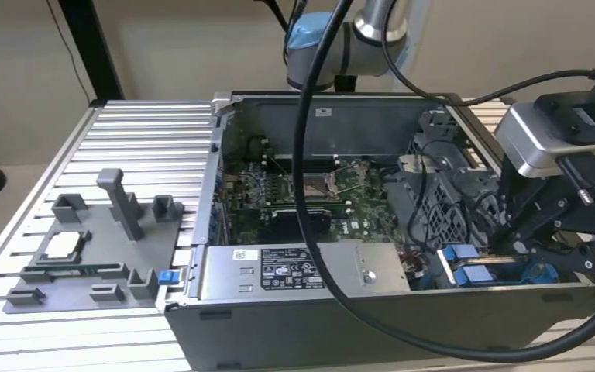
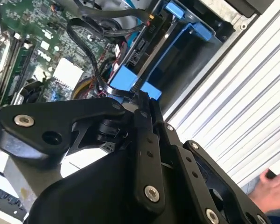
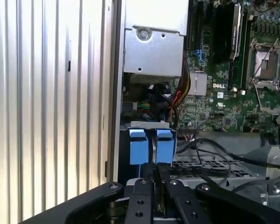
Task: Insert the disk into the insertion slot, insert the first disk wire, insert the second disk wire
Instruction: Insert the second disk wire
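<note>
My jaws (image 3: pixel 155 179) stand drawn almost together, with only a thin dark strip between their tips; in the first wrist view they reach down right at the two bright blue tabs (image 3: pixel 150 146) of the disk (image 3: pixel 210 164), and whether they pinch something thin or merely touch the blue plastic I cannot tell. In the second wrist view my jaws (image 2: pixel 139 95) meet just above the same blue plastic, where a black wire (image 2: pixel 86 44) curls past. The disk stands on edge in the insertion slot (image 1: pixel 483 267), which sits in the near corner of the open computer case (image 1: pixel 380 318) on the exterior view's right; the disk's blue frame (image 1: pixel 473 265) shows there beside my black linkage. A black wire loops over the grey metal of the case beside the tabs. The green motherboard (image 1: pixel 308 190) fills the middle of the case, and the grey power-supply box (image 1: pixel 297 271) lies along the near wall toward the exterior view's left. The case stands on a ribbed aluminium worktop (image 1: pixel 142 147), with a grey fixture tray (image 1: pixel 91 256) well apart on the exterior view's left. A person's hand (image 2: pixel 273 189) shows at the worktop's edge in the second wrist view.
</note>
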Controlling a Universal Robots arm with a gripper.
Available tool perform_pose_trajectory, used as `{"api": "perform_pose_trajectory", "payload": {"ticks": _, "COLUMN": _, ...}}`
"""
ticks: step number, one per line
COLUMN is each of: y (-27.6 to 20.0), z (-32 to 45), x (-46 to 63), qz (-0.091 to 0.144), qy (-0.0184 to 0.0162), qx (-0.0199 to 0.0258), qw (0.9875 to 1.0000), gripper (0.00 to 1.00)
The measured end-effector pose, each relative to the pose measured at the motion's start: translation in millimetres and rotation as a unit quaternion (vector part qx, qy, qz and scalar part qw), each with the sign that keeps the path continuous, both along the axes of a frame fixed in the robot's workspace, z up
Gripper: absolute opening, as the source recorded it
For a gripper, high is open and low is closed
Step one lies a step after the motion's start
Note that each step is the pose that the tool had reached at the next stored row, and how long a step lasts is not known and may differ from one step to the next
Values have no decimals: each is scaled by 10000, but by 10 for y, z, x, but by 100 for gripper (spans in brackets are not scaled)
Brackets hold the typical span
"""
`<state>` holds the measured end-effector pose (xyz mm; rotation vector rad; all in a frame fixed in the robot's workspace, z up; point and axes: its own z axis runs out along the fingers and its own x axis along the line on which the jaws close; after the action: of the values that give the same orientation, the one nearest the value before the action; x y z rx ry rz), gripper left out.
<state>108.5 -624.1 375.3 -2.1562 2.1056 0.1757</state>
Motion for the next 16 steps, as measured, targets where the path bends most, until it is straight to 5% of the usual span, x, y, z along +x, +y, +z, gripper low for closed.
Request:
{"api": "perform_pose_trajectory", "payload": {"ticks": 3, "y": 6, "z": -10, "x": 3, "qz": -1, "qy": 0, "qx": -185, "qw": 9998, "gripper": 0}}
{"api": "perform_pose_trajectory", "payload": {"ticks": 8, "y": 10, "z": -13, "x": 4, "qz": 0, "qy": 0, "qx": -214, "qw": 9998, "gripper": 0}}
{"api": "perform_pose_trajectory", "payload": {"ticks": 13, "y": 89, "z": -36, "x": 5, "qz": 0, "qy": 0, "qx": -501, "qw": 9987, "gripper": 0}}
{"api": "perform_pose_trajectory", "payload": {"ticks": 16, "y": 93, "z": -36, "x": 5, "qz": 0, "qy": 0, "qx": -513, "qw": 9987, "gripper": 0}}
